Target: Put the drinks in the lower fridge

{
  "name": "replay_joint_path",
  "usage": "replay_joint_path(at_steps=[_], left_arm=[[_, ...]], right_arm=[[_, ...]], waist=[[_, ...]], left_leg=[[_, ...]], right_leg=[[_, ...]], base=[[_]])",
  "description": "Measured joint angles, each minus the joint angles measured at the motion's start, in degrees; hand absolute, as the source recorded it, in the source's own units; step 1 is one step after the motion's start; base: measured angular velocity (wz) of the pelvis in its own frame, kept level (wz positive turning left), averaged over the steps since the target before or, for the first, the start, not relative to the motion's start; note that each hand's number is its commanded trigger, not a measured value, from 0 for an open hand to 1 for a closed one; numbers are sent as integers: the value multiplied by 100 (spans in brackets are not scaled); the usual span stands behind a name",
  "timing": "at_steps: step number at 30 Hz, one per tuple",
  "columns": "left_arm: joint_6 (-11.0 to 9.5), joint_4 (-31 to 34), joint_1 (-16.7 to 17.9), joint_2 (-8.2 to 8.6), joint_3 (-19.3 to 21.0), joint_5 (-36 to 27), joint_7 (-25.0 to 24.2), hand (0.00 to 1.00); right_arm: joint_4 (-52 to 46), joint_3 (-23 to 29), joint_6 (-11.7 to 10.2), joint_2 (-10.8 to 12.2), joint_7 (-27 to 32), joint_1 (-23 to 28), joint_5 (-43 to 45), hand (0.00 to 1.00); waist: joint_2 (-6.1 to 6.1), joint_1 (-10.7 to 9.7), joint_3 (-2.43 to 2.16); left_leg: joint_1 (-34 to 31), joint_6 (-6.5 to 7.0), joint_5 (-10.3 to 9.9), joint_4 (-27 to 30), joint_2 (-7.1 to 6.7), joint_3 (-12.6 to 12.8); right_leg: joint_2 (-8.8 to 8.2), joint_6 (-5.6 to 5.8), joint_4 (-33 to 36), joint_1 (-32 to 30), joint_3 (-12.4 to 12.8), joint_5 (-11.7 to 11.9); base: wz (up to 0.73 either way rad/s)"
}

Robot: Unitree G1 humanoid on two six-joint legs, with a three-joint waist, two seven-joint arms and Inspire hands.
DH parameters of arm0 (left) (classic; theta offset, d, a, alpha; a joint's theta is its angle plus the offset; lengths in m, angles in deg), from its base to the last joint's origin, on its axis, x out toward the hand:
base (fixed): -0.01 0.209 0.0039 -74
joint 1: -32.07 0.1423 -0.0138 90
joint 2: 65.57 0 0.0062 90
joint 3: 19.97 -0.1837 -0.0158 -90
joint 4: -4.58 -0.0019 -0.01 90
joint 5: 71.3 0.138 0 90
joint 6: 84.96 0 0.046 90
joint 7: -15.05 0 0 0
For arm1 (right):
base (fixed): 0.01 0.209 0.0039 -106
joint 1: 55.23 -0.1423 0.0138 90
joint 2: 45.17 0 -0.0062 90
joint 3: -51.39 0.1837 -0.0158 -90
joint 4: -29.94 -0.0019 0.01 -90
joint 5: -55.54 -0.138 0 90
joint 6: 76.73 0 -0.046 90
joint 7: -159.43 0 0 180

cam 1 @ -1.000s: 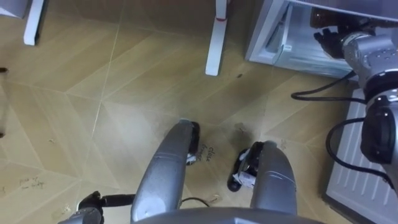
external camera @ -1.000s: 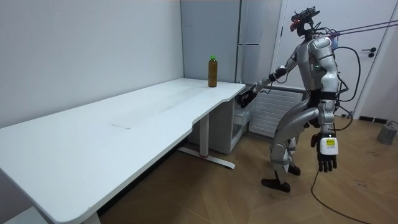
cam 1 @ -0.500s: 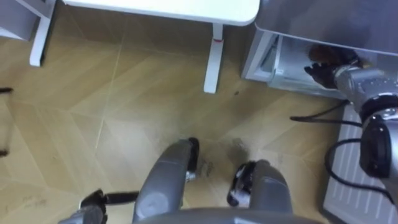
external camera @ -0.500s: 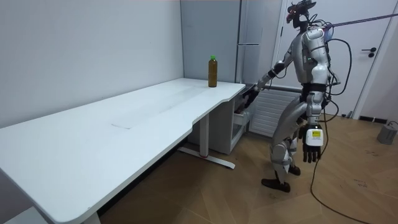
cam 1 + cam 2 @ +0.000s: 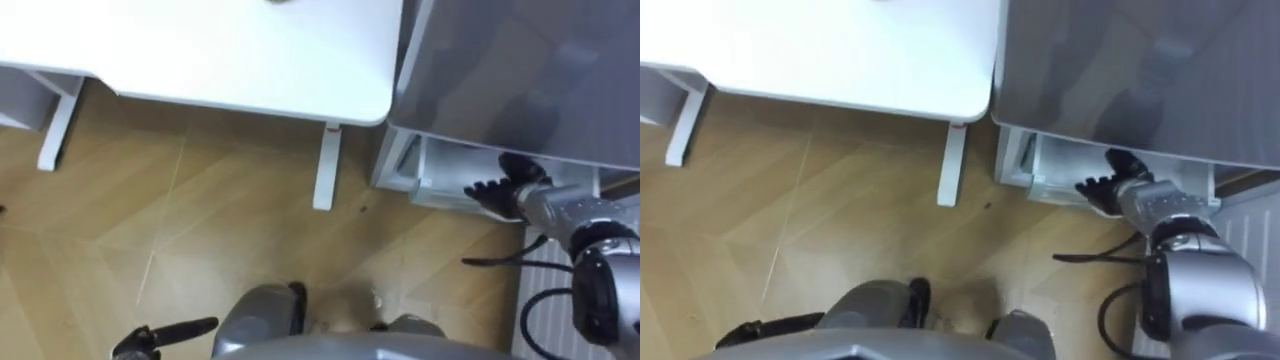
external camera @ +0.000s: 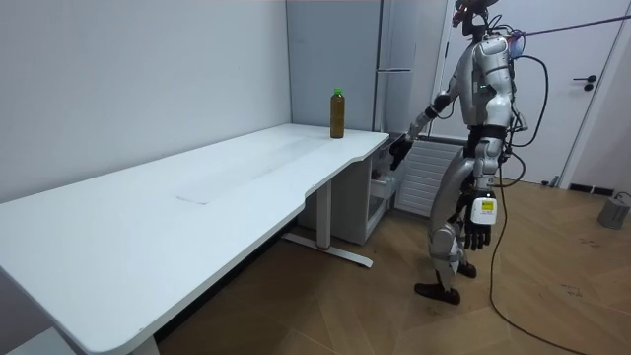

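The robot is standing in front of the fridge (image 6: 399, 39). Its right hand (image 5: 497, 190) is hovering at the mouth of the fridge's open lower compartment (image 5: 440, 172), fingers straight and spread, grasping nothing. Its left hand (image 6: 479, 229) is hanging at its side, away from the fridge, fingers apparently relaxed and empty, though small in the room view. The drink bottle (image 6: 337, 112) is standing upright on the table (image 6: 227, 187), at the corner nearest the fridge.
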Motion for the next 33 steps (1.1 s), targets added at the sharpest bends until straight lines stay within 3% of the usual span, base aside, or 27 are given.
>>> replay_joint_path(at_steps=[1,5,9,13,15,16,24,28,31,33], left_arm=[[15,133,112,42,127,16,-24,0],[89,242,337,86,317,-2,-115,0],[160,301,411,120,298,10,-153,0],[183,378,519,149,269,0,-157,0],[185,476,604,148,233,-9,-155,0],[188,481,648,155,206,-71,-158,0],[177,621,827,199,112,-397,-92,0],[144,622,825,295,65,-434,-81,0],[89,622,834,328,66,-629,-84,0],[45,620,854,329,66,-623,-69,0]], right_arm=[[-252,-1,89,0,14,181,187,0],[-797,15,168,-7,1,523,338,0],[-1897,60,63,-36,-117,988,300,0],[-2599,59,-171,-15,-456,1456,312,0],[-2693,60,-245,-5,-571,1608,322,0],[-2879,71,-271,-2,-573,1753,304,0],[-3274,40,-788,308,-1029,2581,-130,0],[-2941,33,-937,592,-1264,2937,-48,0],[-2690,-24,-941,649,-1321,3089,18,0],[-2293,-188,-1015,650,-1462,3115,222,0]], waist=[[-22,-35,-30],[-38,-218,-66],[-17,-435,-100],[64,-449,-125],[37,-475,-112],[75,-482,-151],[121,-490,-120],[106,-501,-121],[110,-487,-127],[129,-497,-93]], left_leg=[[134,0,0,-77,4,18],[497,0,0,-232,26,101],[624,0,-4,-216,123,210],[772,7,-20,-259,180,232],[822,6,-19,-260,182,229],[821,-2,-4,-265,181,212],[931,19,84,-392,165,207],[935,15,77,-419,150,212],[948,15,77,-478,143,248],[1056,15,77,-564,129,290]], right_leg=[[25,10,-139,156,4,40],[71,33,-440,534,24,146],[171,21,-646,714,78,308],[253,14,-786,918,145,416],[252,21,-819,962,146,408],[263,25,-882,985,143,407],[291,33,-1148,1150,128,540],[292,35,-1246,1170,133,549],[291,46,-1279,1175,168,572],[268,49,-1289,1238,171,580]], base=[[-5],[-14],[-15],[-7],[2],[0],[1],[1],[-6],[-8]])
